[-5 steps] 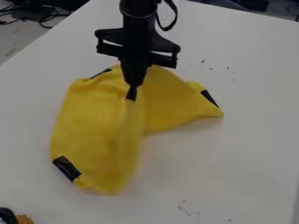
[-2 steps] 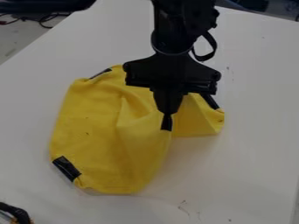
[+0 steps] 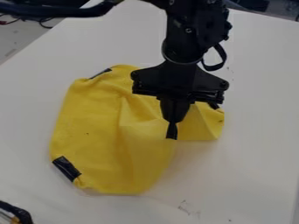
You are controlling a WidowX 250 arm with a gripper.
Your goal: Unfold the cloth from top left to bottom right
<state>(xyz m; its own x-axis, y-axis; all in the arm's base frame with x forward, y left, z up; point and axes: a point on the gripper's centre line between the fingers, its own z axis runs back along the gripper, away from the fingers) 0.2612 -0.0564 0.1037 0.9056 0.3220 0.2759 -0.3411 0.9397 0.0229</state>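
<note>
A white bench (image 3: 262, 140) is seen under a slanted view, and its left edge is drawn diagonally across the upper left corner. Beyond this edge, a pale grey floor (image 3: 19, 38) can be noticed, on which some thin dark cables (image 3: 44, 22) are laid in loose curves, with a little red among them. Behind the far edge, at the upper right, dark objects (image 3: 257, 5) are found, but their kind cannot be told. Some thin grey scratch-like marks (image 3: 184, 208) are borne by the bench near the bottom, and a small dark speck (image 3: 229, 220) is seen to the right of them.
</note>
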